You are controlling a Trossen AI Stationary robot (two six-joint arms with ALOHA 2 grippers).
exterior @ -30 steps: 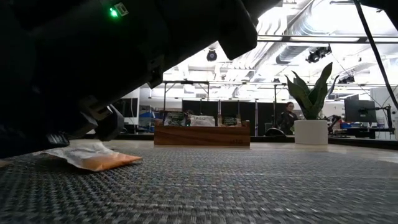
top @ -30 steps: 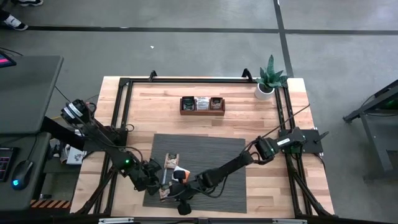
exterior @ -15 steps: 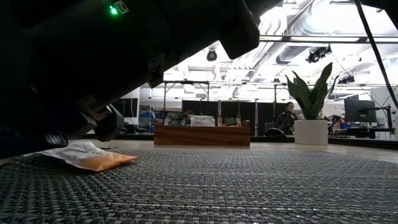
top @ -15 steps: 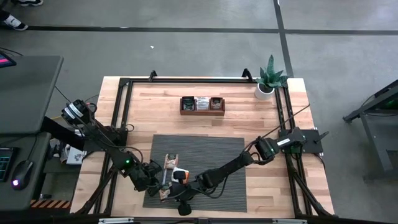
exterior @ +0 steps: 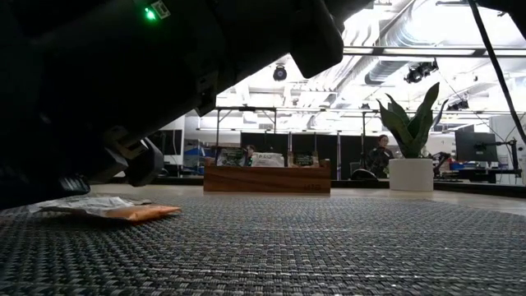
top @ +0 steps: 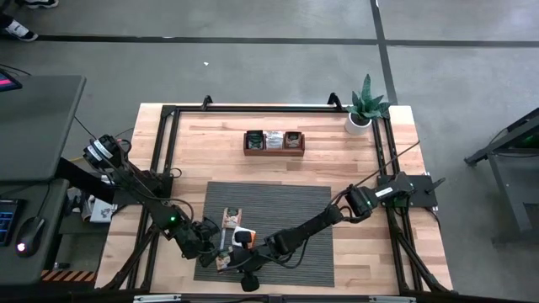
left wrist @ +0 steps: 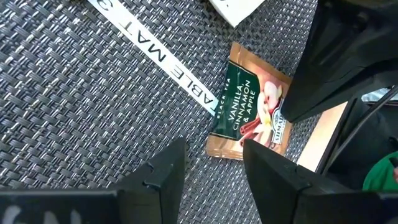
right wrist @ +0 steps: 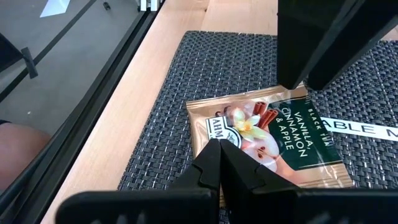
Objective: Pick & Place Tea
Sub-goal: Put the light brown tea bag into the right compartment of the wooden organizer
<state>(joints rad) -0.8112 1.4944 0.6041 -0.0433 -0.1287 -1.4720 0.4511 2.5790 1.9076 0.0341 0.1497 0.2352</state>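
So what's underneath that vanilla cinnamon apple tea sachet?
The sachet lies flat on the grey woven mat, one edge beside the white label strip. Anything beneath it is covered.

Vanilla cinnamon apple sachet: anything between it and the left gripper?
Nothing lies between them. In the left wrist view the left gripper has open jaws just short of the vanilla cinnamon apple sachet, with only bare mat between. The right gripper, jaws shut, rests on the sachet's edge by the brand logo and crowds that side.
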